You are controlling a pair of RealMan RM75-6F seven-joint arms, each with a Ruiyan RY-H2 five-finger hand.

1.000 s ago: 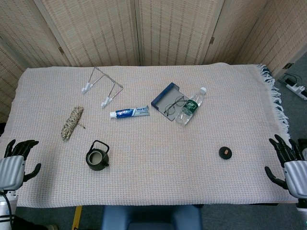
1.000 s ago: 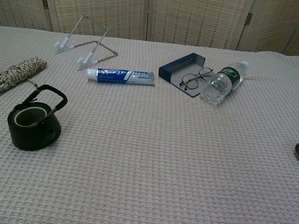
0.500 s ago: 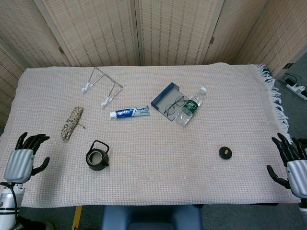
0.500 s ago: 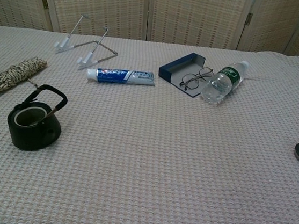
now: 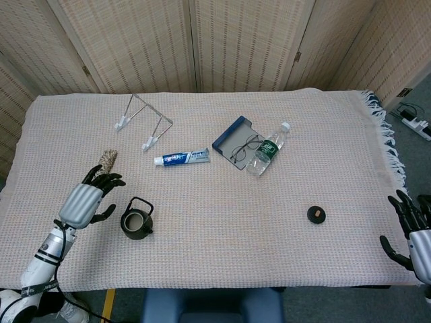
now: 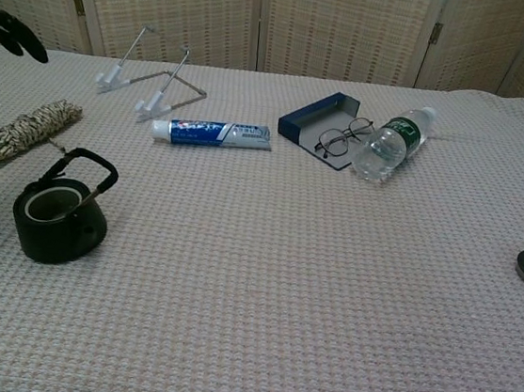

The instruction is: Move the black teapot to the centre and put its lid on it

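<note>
Black teapot (image 5: 137, 222) sits lidless on counter's (image 5: 222, 256) left, prob. heavy, rigid; take by arched handle. Lid (image 5: 316, 214) far right. Left hand (image 5: 87, 200) beside pot, released; right hand (image 5: 414, 232) released too.

At the chest view's left edge only dark fingertips (image 6: 6, 30) of the left hand (image 5: 86, 200) show; the head view's lower right corner crops the right hand (image 5: 412, 232).

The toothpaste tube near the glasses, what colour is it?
The toothpaste tube is blue and white; the chest view shows it best.
</note>
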